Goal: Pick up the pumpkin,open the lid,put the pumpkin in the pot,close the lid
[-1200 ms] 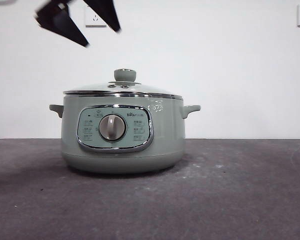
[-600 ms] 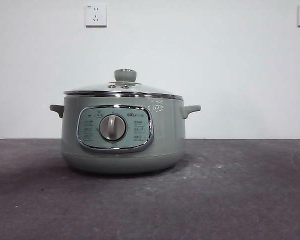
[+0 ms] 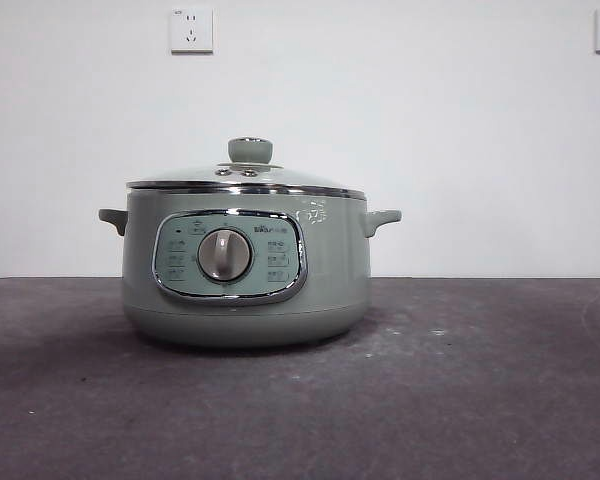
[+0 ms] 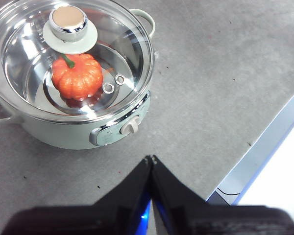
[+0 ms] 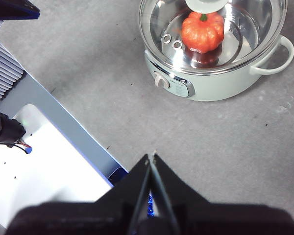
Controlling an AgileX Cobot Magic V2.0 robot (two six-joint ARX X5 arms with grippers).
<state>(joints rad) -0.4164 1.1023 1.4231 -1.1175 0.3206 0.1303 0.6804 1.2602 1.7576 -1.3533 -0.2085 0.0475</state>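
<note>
Grey desk (image 3: 480, 400), white wall: pumpkin (image 4: 77, 76) sealed inside pot (image 3: 245, 265) under glass lid (image 3: 248, 178); left end effector (image 4: 151, 159) and right end effector (image 5: 151, 157) pressed together, clear. Task seemingly complete.

Bright, even light, sharp focus; white glare streaks the lid (image 4: 71, 63), soft shadow beside the pot (image 3: 245, 270)
</note>
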